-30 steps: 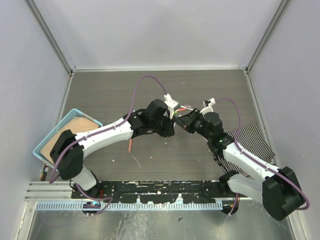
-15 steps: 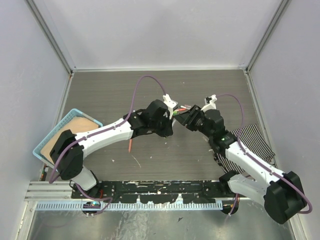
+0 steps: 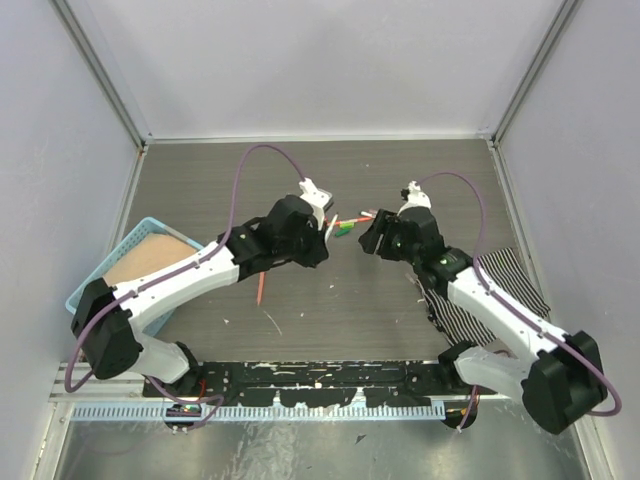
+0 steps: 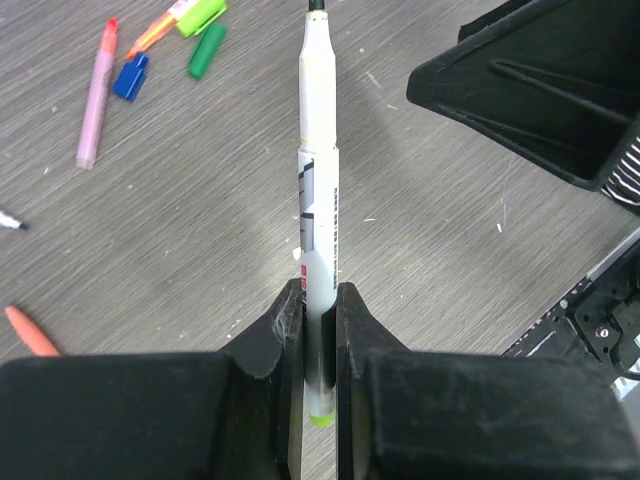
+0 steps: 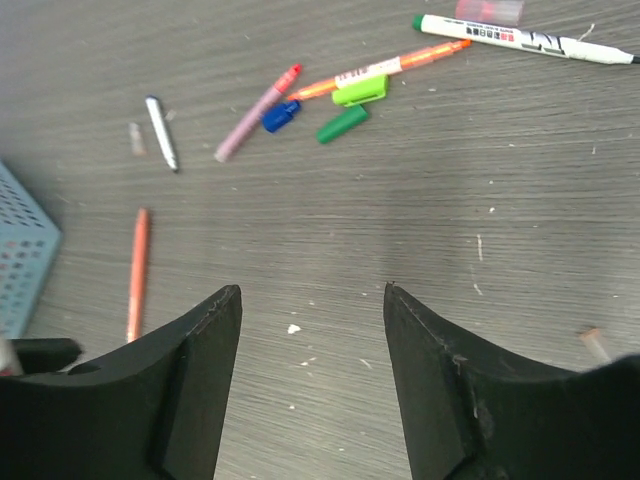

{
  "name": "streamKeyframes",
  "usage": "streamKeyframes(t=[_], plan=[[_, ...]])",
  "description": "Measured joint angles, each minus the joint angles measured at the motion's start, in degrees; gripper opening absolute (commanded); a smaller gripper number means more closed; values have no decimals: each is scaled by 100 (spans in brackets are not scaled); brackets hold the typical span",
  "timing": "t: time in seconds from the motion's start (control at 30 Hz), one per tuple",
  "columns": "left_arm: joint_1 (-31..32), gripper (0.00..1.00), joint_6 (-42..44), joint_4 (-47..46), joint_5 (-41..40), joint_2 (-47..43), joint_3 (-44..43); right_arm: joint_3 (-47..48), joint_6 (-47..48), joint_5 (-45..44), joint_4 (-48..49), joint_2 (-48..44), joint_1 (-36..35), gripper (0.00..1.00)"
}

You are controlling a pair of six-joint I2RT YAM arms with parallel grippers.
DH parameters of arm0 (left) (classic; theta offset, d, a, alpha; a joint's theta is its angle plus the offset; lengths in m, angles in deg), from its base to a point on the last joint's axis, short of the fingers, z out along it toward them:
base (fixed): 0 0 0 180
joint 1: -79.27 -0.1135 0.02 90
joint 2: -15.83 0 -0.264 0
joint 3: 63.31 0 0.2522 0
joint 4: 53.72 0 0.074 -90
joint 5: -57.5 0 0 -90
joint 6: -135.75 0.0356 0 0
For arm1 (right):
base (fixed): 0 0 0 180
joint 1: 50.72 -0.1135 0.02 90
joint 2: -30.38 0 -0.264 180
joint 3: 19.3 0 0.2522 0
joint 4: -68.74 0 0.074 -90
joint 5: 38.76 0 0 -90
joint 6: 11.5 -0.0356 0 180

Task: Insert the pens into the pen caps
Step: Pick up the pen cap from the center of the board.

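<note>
Arms pulled apart since earlier frame. Left gripper (image 4: 318,300) clamps white pen (image 4: 318,190), nib bare. Right gripper (image 5: 312,300) open, empty. Green cap (image 5: 342,124) and blue cap (image 5: 281,116) loose at its 12 o'clock. Capping seemingly all left.

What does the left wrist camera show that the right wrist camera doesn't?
Only the left wrist view: a white-barrelled pen clamped between the left jaws. Only the right wrist view: the right jaws open with nothing between them, a blue basket corner, and a green-tipped white pen lying on the table. Both: the pink pen, blue cap, dark green cap, lime cap and orange pen.
</note>
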Motion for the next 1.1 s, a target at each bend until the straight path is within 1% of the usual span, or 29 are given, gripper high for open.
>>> streamKeyframes(t=[0.1, 0.2, 0.3, 0.4, 0.53, 0.63, 0.9, 1.1], plan=[[-208, 0, -138, 149, 81, -55, 9, 216, 367, 33, -129, 468, 0, 68], [-776, 0, -446, 149, 356, -120, 155, 363, 647, 50, -142, 846, 0, 72], [-1342, 0, -813, 140, 597, -280, 540, 546, 885, 35, -151, 1239, -4, 73], [-1657, 0, -1060, 282, 748, -472, 787, 750, 1064, 7, -146, 1609, -4, 74], [-1751, 0, -1029, 717, 763, -664, 625, 1045, 1259, -87, -101, 2138, -4, 75], [-1749, 0, -809, 1156, 656, -748, 260, 1329, 1384, -192, -79, 2629, -7, 75], [-1801, 0, -341, 2072, -127, -1679, -216, 1956, 1635, -367, 9, 3665, -15, 77], [-1836, 0, 131, 2529, -699, -2011, -343, 2465, 1749, -367, 85, 4332, -79, 77]])
